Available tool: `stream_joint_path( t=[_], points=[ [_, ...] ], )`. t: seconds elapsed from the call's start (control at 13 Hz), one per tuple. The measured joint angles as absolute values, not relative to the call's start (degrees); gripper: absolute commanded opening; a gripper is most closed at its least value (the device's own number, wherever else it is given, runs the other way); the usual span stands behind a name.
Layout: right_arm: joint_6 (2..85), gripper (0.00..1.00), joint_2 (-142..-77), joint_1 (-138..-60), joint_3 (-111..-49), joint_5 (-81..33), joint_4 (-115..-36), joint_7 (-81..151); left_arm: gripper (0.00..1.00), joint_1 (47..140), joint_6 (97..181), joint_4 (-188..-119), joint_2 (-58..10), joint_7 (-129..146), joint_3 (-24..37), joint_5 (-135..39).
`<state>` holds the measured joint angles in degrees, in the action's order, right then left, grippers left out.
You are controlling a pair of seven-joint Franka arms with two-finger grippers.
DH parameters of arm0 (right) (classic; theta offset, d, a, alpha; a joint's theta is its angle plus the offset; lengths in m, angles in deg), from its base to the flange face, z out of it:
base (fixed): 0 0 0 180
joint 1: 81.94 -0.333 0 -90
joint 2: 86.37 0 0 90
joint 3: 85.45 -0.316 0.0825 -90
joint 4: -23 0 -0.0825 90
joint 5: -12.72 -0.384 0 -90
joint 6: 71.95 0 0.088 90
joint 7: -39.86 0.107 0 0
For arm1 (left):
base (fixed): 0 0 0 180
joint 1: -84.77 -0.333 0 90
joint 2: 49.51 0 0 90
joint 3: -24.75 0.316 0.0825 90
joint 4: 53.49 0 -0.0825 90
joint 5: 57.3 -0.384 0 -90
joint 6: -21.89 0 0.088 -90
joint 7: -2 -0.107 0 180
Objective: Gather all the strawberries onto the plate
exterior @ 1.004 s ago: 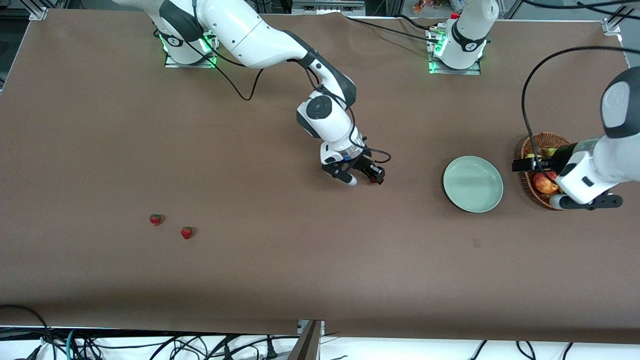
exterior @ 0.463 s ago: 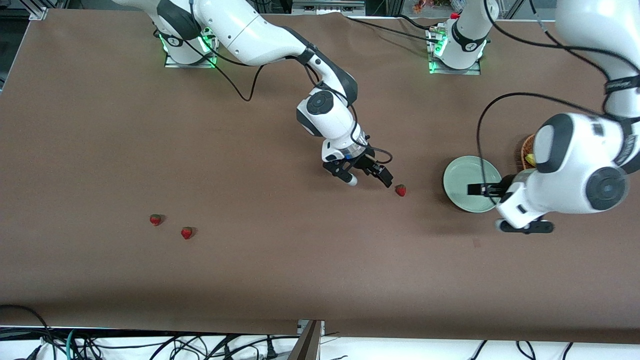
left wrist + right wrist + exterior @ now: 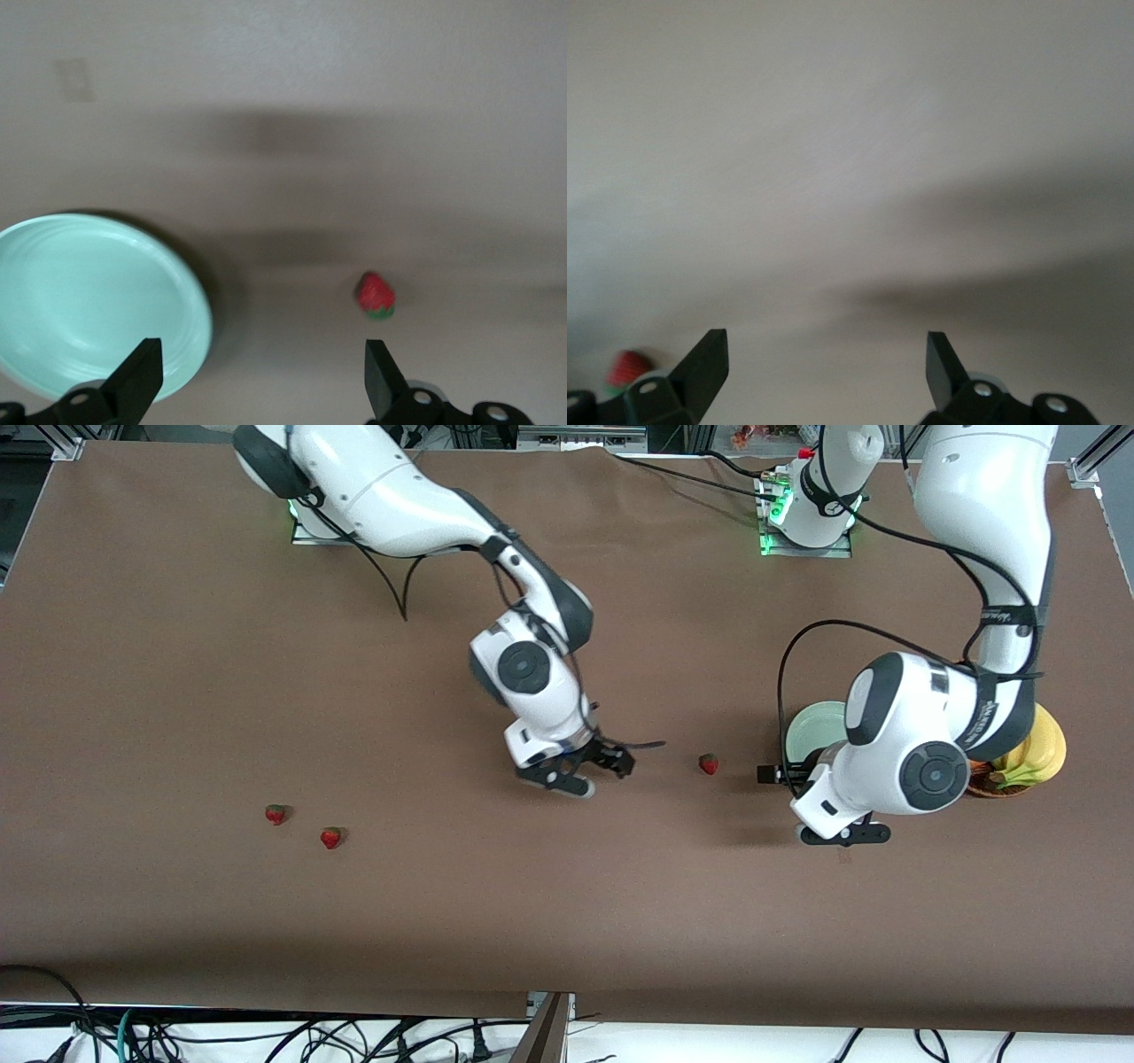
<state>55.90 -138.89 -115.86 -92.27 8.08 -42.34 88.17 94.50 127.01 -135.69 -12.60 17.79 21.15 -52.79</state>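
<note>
One strawberry (image 3: 708, 763) lies on the brown table between the two grippers; it also shows in the left wrist view (image 3: 376, 295) and at the edge of the right wrist view (image 3: 627, 367). Two more strawberries (image 3: 276, 813) (image 3: 330, 837) lie close together toward the right arm's end. The mint-green plate (image 3: 811, 726) is mostly hidden under the left arm; the left wrist view shows it empty (image 3: 89, 301). My left gripper (image 3: 772, 774) (image 3: 259, 376) is open and empty, well above the table between the plate and the lone strawberry. My right gripper (image 3: 611, 765) (image 3: 824, 359) is open and empty beside that strawberry, toward the right arm's end.
A bunch of yellow bananas (image 3: 1038, 751) in the wicker basket peeks out from under the left arm, beside the plate toward the left arm's end. A cable (image 3: 784, 682) loops from the left wrist above the plate.
The right gripper let the strawberry go onto the table and drew back toward its own end. The left arm swung from the basket across the plate toward that strawberry.
</note>
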Motion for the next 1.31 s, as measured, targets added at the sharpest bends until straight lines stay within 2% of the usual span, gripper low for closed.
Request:
stream_joint_path(
  t=[0.15,0.39,0.62,0.85,1.08,1.16,1.31],
  points=[
    [49.7,0.98,-136.3,-111.2,-92.2,8.1,-42.4,75.5,1.00,96.3,131.5,-135.9,-9.7,21.2,21.0,-52.6],
    [47.3,0.98,-136.1,-104.8,-91.8,9.9,-43.3,61.3,1.00,99.1,138.0,-137.6,-7.0,24.2,21.0,-52.6],
    [45.6,0.99,-136.3,-102.9,-87.1,12.1,-45.7,51.3,1.00,100.5,143.7,-142.4,-6.6,25.7,21.0,-52.6],
    [45.5,0.98,-136.3,-102.2,-82.1,12.3,-48.6,41.3,1.00,102.4,144.4,-144.5,-6.6,28.3,21.0,-52.6],
    [45.5,0.95,-136.2,-98.9,-81.4,12.5,-49.2,33.1,1.00,104.4,144.4,-145.4,-6.6,31.5,21.0,-52.6],
    [45.5,0.94,-136.2,-97.7,-81.4,12.5,-49.2,31.6,0.98,104.7,144.4,-145.6,-6.6,32.0,21.0,-52.6],
    [45.5,0.89,-136.3,-96.3,-81.4,12.7,-49.6,30.1,0.88,104.8,144.4,-146.2,-6.8,32.2,21.1,-52.6]
  ],
)
